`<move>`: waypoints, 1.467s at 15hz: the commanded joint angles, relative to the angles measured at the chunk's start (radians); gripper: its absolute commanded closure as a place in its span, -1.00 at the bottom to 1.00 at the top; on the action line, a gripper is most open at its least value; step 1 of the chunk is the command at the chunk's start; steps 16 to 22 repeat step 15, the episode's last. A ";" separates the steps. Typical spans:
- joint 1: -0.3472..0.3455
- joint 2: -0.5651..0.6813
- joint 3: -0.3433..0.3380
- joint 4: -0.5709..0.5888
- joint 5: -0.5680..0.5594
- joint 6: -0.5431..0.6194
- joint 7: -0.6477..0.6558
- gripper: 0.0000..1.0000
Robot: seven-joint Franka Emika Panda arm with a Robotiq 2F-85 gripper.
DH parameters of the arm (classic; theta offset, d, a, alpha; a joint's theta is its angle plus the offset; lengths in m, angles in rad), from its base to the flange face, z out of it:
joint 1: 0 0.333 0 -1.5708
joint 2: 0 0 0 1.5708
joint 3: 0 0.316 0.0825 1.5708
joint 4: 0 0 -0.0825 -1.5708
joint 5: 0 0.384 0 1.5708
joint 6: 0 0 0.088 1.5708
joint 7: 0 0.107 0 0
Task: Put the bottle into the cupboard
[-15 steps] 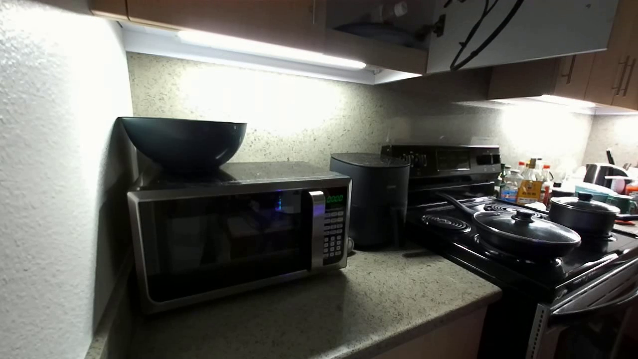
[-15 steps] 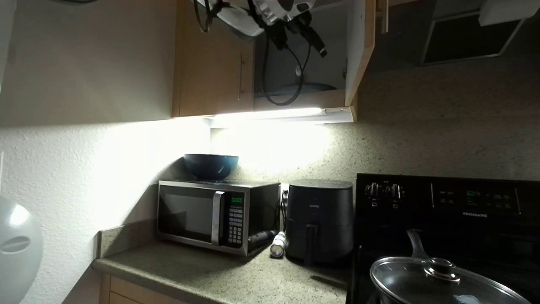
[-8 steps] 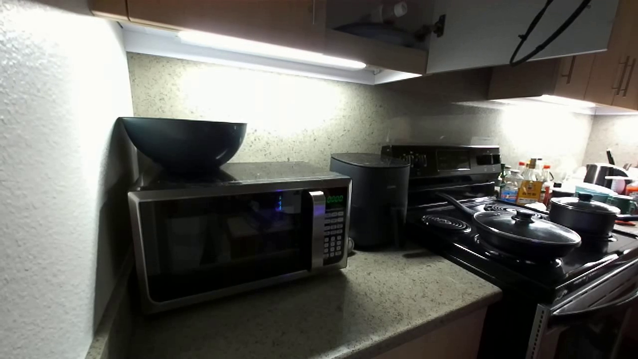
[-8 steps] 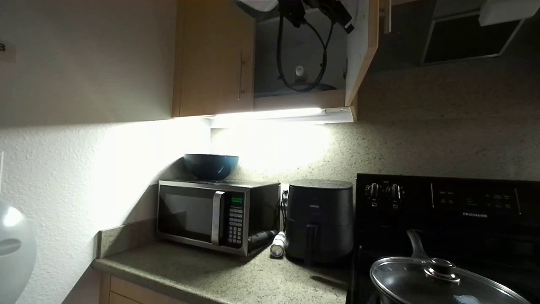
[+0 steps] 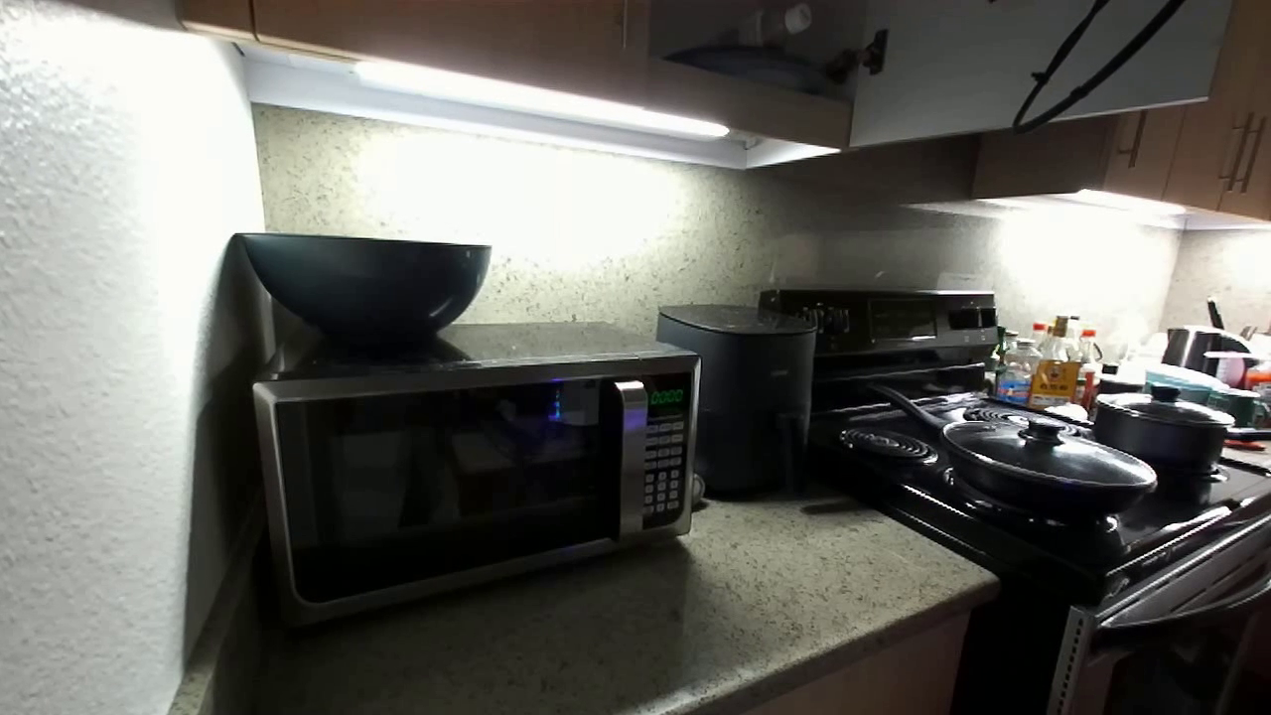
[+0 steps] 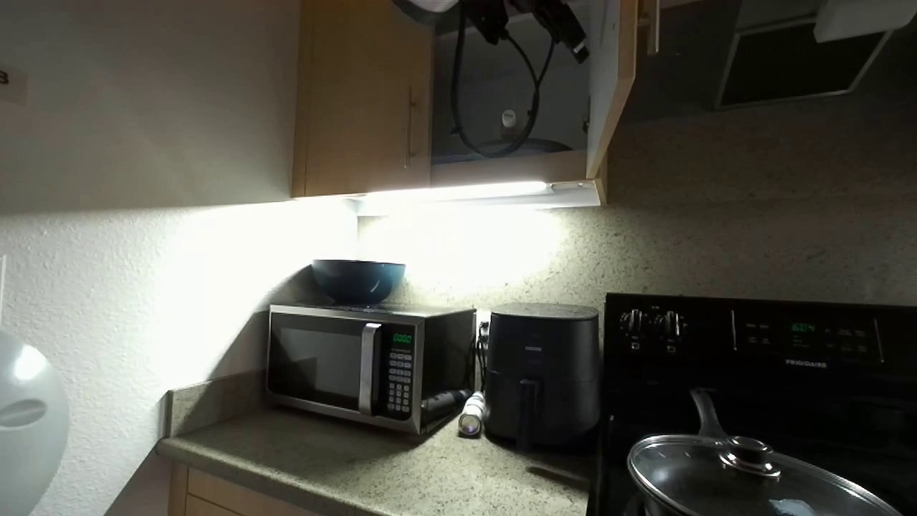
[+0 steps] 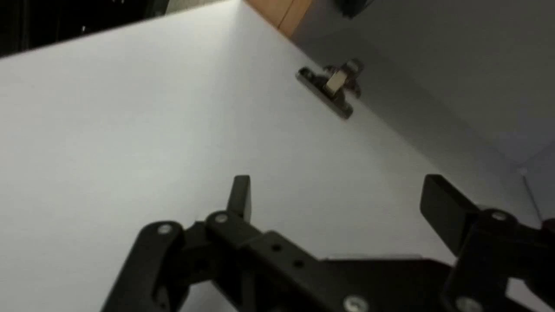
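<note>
The cupboard (image 6: 365,107) also shows at the top in an exterior view (image 5: 447,35). Its right-hand door (image 6: 615,86) stands open. Inside, a small bottle with a light cap (image 6: 509,123) sits at a dark dish (image 6: 541,146). The bottle (image 5: 778,23) looks tilted in an exterior view; its lower part is hard to make out. In the wrist view my gripper (image 7: 336,195) is open with nothing between its fingers. It faces the white inner side of the open door (image 7: 130,143) and its hinge (image 7: 329,89). The fingers are not clearly seen in the exterior views; dark arm parts and a cable hang before the opening.
A microwave (image 5: 457,477) with a dark bowl (image 5: 367,283) on top stands on the counter (image 5: 794,576). Beside it are a black air fryer (image 6: 542,373) and a stove with a lidded pan (image 5: 1048,467). The cable loop (image 6: 534,107) hangs from the arm.
The arm and its cable have moved up and to the right, then slightly back left. The bottle has stayed in place and its cap shows more clearly.
</note>
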 commanded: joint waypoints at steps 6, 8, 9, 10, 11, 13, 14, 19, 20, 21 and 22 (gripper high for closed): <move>0.042 -0.051 0.153 -0.116 0.585 -0.096 -0.458 -1.00; 0.008 -0.036 0.182 -0.100 0.652 -0.162 -0.476 -1.00; -0.020 -0.004 0.207 -0.069 0.623 -0.125 -0.452 -1.00; -0.025 -0.006 0.212 -0.069 0.635 -0.144 -0.455 -1.00; -0.029 -0.007 0.215 -0.069 0.640 -0.150 -0.454 -1.00; -0.033 -0.007 0.216 -0.070 0.642 -0.152 -0.454 -1.00; -0.034 -0.007 0.216 -0.070 0.643 -0.152 -0.454 -1.00; -0.034 -0.007 0.216 -0.070 0.643 -0.152 -0.454 -1.00; -0.034 -0.007 0.216 -0.070 0.643 -0.152 -0.454 -1.00; -0.034 -0.007 0.216 -0.070 0.643 -0.152 -0.454 -1.00; -0.034 -0.007 0.216 -0.070 0.643 -0.152 -0.454 -1.00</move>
